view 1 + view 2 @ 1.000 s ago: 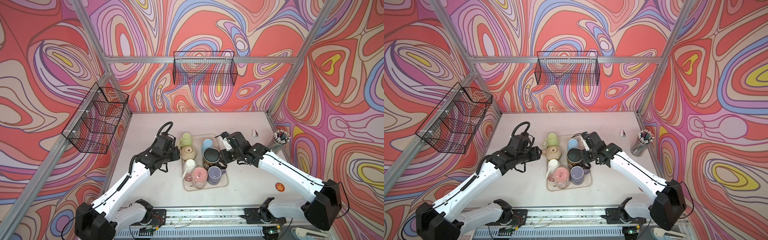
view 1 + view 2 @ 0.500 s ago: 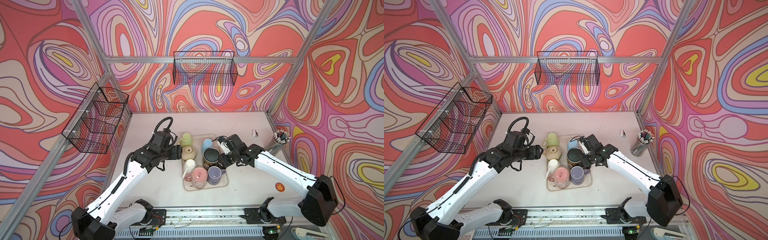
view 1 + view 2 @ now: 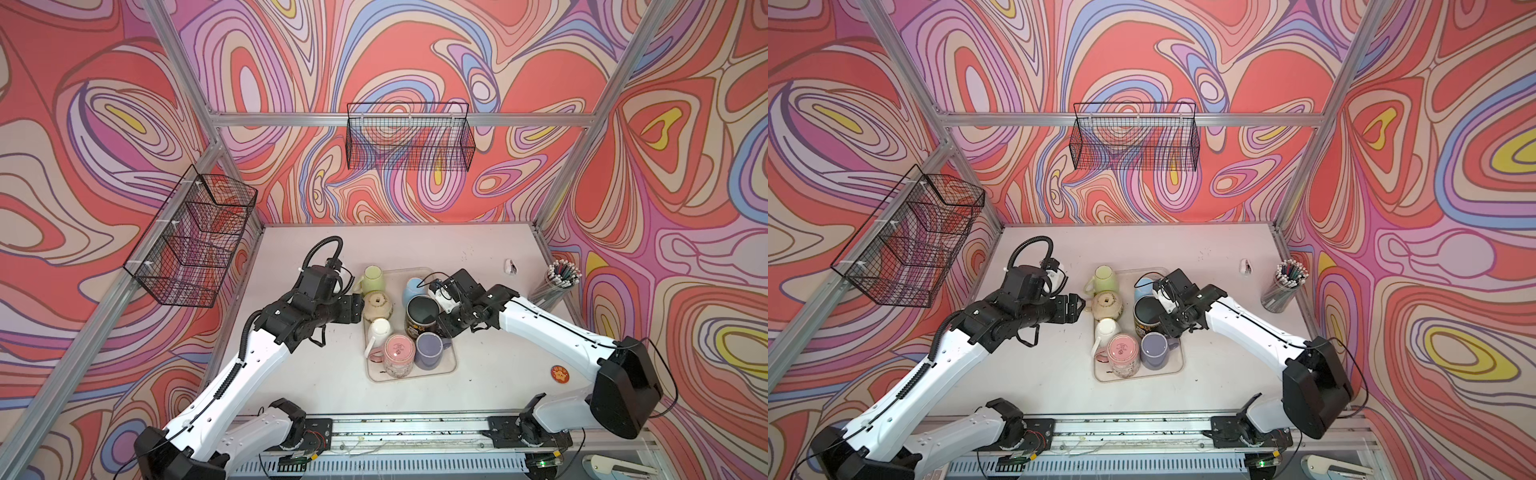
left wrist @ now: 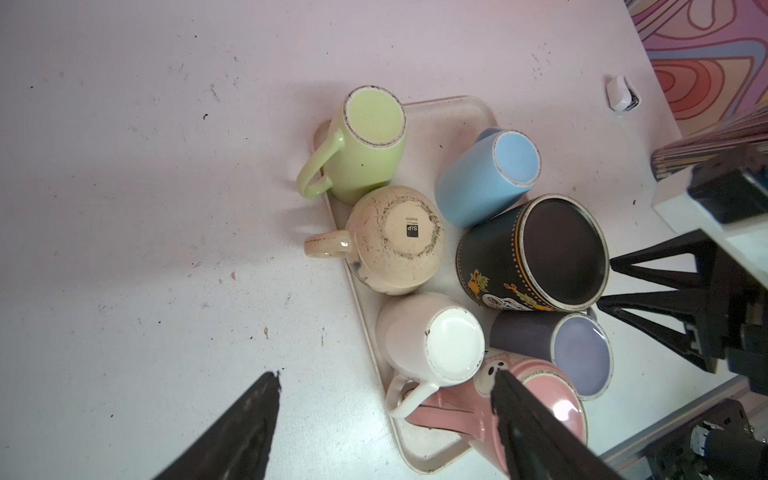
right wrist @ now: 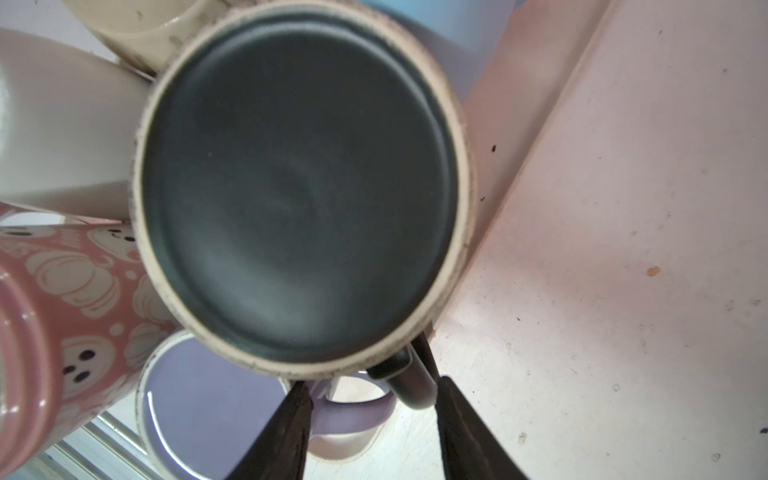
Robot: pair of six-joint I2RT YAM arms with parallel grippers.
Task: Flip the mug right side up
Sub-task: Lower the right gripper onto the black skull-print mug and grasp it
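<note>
Changes since a second ago: my left hand (image 3: 358, 307) has risen a little and spread wider, and my right hand (image 5: 372, 384) has sunk lower beside the black mug (image 3: 422, 309). Black mug: base up, mouth down, standing just off the tray's centre toward 2 o'clock, packed close among the others. Its handle (image 5: 409, 384) sits on the 4 o'clock side, between the two fingers of my right hand. Those fingers are apart, with a clear gap on one side of the handle. On the other side I cannot tell whether the finger touches. Left hand: fingers wide apart, holding nothing, at the tray's 9 o'clock edge with the tips well above the height of the beige mug (image 3: 377, 305). Other mugs, all base up: green mug (image 3: 372, 277) at 11 o'clock, blue mug (image 3: 414, 286) at 12, white mug (image 3: 380, 330) at 8, pink mug (image 3: 399, 351) at 7, purple mug (image 3: 428, 348) at 5. The tray lies near the middle of the worktop (image 3: 415, 245). Pen cup (image 3: 555, 286): well apart from the tray, at its 2 o'clock.
</note>
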